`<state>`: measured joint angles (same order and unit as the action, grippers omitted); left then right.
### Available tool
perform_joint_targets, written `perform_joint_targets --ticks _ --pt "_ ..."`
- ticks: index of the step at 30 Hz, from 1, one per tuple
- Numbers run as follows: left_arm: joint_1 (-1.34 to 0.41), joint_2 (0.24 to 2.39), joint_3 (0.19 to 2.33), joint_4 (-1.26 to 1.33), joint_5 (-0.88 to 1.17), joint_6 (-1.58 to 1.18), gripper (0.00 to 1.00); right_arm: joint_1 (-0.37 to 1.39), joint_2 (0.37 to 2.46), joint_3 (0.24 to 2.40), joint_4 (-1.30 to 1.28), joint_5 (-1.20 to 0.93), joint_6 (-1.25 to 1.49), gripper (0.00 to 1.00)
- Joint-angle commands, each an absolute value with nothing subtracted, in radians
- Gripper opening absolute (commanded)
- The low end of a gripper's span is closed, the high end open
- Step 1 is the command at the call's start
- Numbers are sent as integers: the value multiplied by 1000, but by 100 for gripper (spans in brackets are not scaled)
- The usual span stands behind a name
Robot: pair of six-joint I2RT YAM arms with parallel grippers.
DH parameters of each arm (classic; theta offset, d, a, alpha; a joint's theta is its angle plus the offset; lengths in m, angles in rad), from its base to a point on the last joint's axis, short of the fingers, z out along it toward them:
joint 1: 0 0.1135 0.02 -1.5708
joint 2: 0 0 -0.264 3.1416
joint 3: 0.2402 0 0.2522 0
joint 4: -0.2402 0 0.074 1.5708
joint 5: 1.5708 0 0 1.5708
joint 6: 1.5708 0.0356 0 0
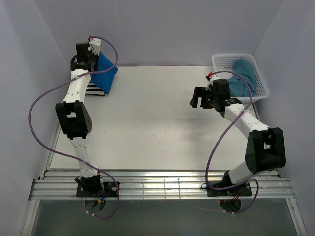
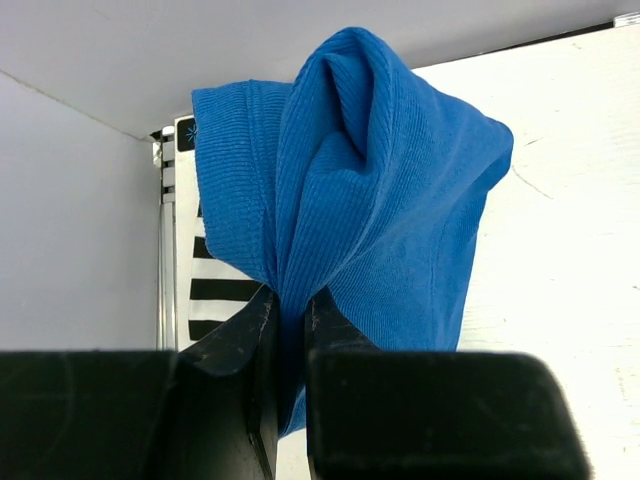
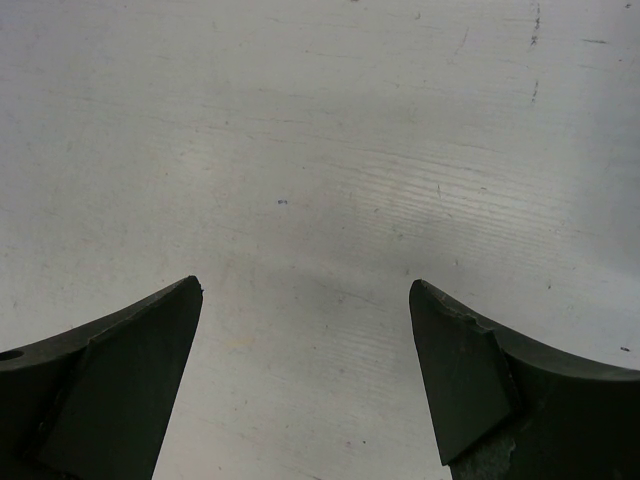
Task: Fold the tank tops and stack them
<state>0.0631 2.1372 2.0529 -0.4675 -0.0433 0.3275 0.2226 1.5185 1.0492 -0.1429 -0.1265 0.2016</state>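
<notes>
**Blue top pinched over the stripes**

The royal blue tank top bunches ahead of the left gripper, clamped tight on it, with the striped tank top just beyond the fingers. It should go down squarely, spread before release. The right gripper gapes over bare table

My overhead camera looks down from above and behind me, taking in the whole table. My left wrist camera sits close at the far left corner, sharing the blue tank top with the overhead. My right wrist camera faces down, near the surface, toward the middle of the table
</notes>
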Motion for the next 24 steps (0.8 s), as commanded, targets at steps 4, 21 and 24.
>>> perform_joint_targets --ticks 4,21,24 --pt "63 2059 2138 -446 -2 321 0 218 1526 1089 -147 -138 198 90" --pt "95 2123 2105 -440 -9 310 0 218 1528 1086 -155 -127 196 90" --pt "109 2157 2123 -439 -3 308 0 219 1531 1092 -163 -118 196 90"
